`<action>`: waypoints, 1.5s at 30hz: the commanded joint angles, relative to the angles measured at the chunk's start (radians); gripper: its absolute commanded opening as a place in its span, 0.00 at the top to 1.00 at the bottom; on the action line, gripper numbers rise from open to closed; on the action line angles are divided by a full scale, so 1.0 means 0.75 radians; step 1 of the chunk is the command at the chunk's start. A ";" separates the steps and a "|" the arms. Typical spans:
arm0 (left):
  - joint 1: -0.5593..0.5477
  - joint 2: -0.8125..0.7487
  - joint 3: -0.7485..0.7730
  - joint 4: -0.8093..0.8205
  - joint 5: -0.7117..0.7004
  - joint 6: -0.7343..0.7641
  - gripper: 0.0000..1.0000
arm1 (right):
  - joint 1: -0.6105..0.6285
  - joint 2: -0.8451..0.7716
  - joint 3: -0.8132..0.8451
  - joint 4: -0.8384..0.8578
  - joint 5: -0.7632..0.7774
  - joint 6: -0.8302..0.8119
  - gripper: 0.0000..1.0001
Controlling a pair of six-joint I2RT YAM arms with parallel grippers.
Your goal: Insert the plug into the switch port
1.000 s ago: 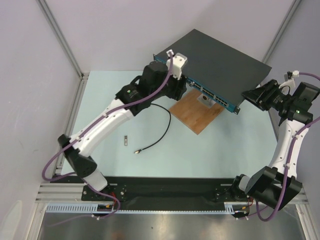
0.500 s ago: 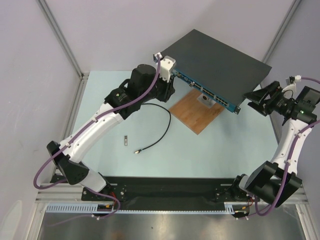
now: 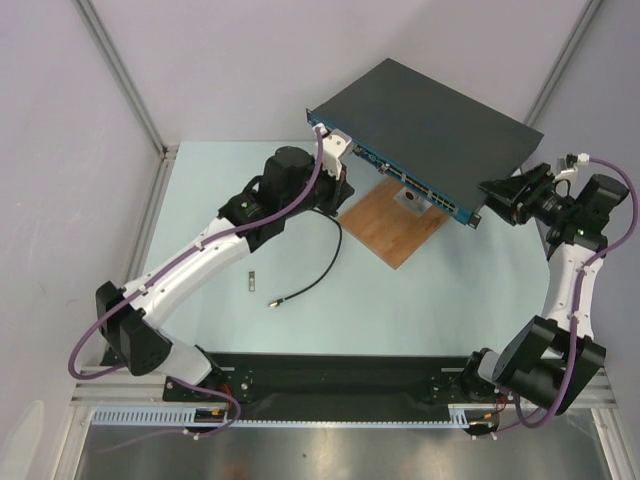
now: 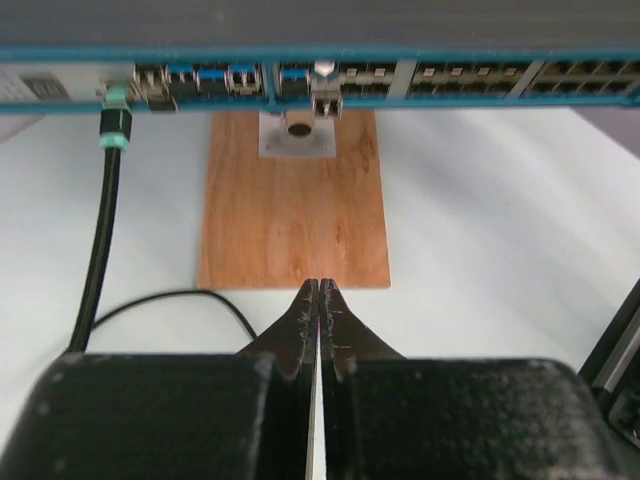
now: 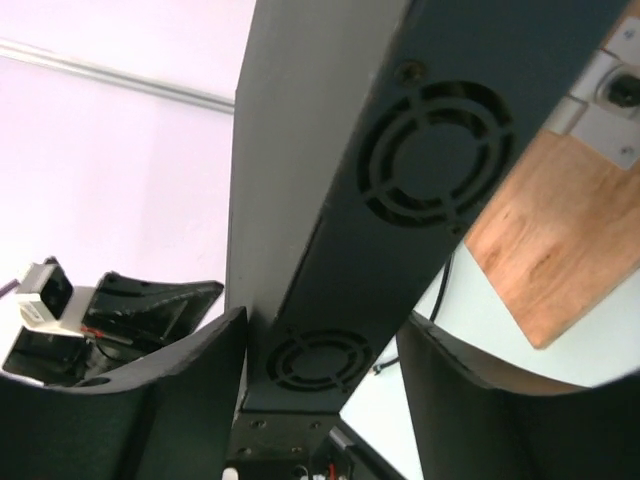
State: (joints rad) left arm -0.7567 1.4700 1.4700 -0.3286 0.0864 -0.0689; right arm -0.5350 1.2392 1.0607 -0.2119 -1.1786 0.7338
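Note:
The switch (image 3: pixel 430 110) has a matt black top and a blue front lined with ports (image 4: pixel 450 80). A plug with a teal boot (image 4: pixel 114 125) sits in a port near the left end of that front. Its black cable (image 4: pixel 98 250) runs down onto the table. My left gripper (image 4: pixel 319 285) is shut and empty, a little in front of the switch and right of the plug (image 3: pixel 340 190). My right gripper (image 3: pixel 492 195) is open and straddles the switch's right end (image 5: pixel 322 320). One finger (image 5: pixel 190 380) is above the switch and the other (image 5: pixel 480 400) below it.
A brown wooden board (image 3: pixel 395 225) with a small metal bracket (image 4: pixel 297 135) lies under the switch's front. The cable's loose end (image 3: pixel 272 300) and a small metal piece (image 3: pixel 252 281) lie on the table. Frame posts stand at the back corners.
My left gripper has shut and drawn back from the switch's front, leaving the plug in the port. My right gripper widened, then narrowed, around the switch's right end.

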 commanded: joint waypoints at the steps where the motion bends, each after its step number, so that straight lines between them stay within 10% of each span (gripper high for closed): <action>1: 0.009 -0.003 0.036 0.162 0.040 0.012 1.00 | 0.028 -0.002 -0.027 0.233 -0.002 0.144 0.39; 14: -0.006 0.222 0.241 0.199 0.057 -0.096 1.00 | 0.047 -0.010 -0.023 0.193 0.029 0.098 0.87; 45: -0.026 0.462 0.464 0.191 -0.021 -0.092 1.00 | 0.053 -0.006 -0.015 0.137 0.037 0.038 0.91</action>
State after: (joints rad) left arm -0.7719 1.8038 1.7554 -0.2150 0.0925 -0.1318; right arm -0.5259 1.2396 1.0317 -0.1520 -1.1828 0.8452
